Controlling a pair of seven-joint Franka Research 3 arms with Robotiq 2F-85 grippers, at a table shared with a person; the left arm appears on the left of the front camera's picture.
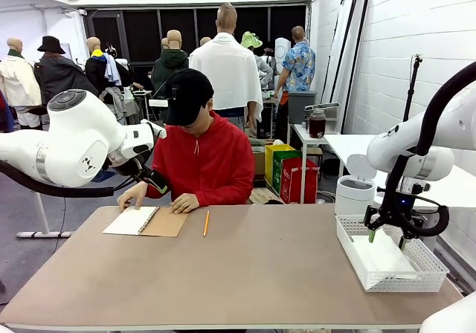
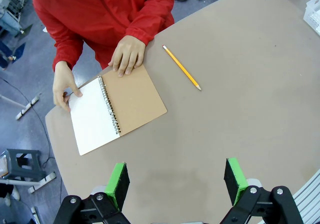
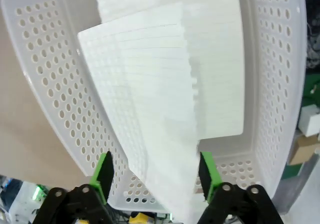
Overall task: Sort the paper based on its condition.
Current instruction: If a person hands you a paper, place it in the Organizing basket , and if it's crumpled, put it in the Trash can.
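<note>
Over the basket (image 3: 45, 84), right gripper (image 3: 155, 176) (jaws apart) straddles paper (image 3: 145, 114).

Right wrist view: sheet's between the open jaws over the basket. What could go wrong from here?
1. The sheet slants across the white basket, its near end between the right gripper pads; it may snag as the arm lifts.
2. It could settle crooked on the paper already inside, or hang over the rim.

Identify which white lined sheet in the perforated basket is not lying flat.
The upper white lined sheet, slanting between the right gripper's green fingers; the other sheet lies flat in the white perforated basket.
</note>
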